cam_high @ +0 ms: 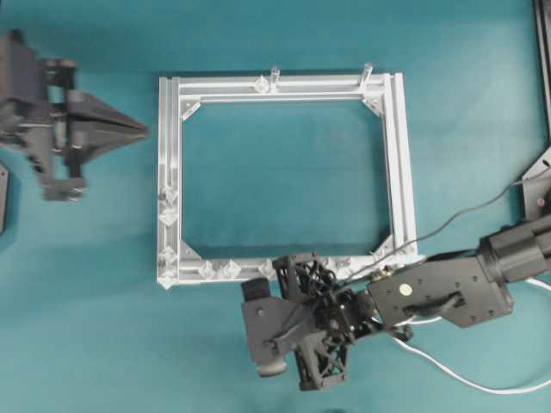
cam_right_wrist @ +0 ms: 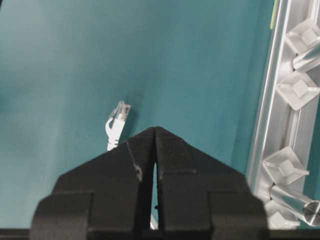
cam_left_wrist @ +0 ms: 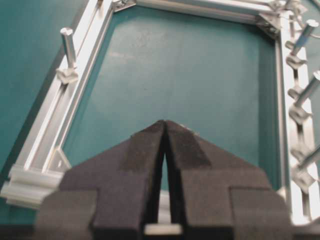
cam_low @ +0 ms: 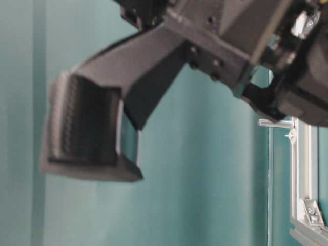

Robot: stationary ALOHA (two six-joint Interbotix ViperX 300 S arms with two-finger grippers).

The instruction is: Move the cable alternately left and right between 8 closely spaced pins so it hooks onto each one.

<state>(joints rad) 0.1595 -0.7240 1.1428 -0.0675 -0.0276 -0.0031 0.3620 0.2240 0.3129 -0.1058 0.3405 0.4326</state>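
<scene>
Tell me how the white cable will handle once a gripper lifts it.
Probably floppy: the cable lies in loose curves on the table beside the right gripper. Likely light, being so thin. Its plug end curls up unsupported, so it may swing or twist when carried toward the pins.

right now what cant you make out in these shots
- Cable: overhead, the right gripper covers its plug end; the frame edge cuts its tail.
- Pins: overhead, the right arm hides part of the bottom row, so all eight cannot be counted.
- Table-level: a blurred gripper fills the view.
</scene>
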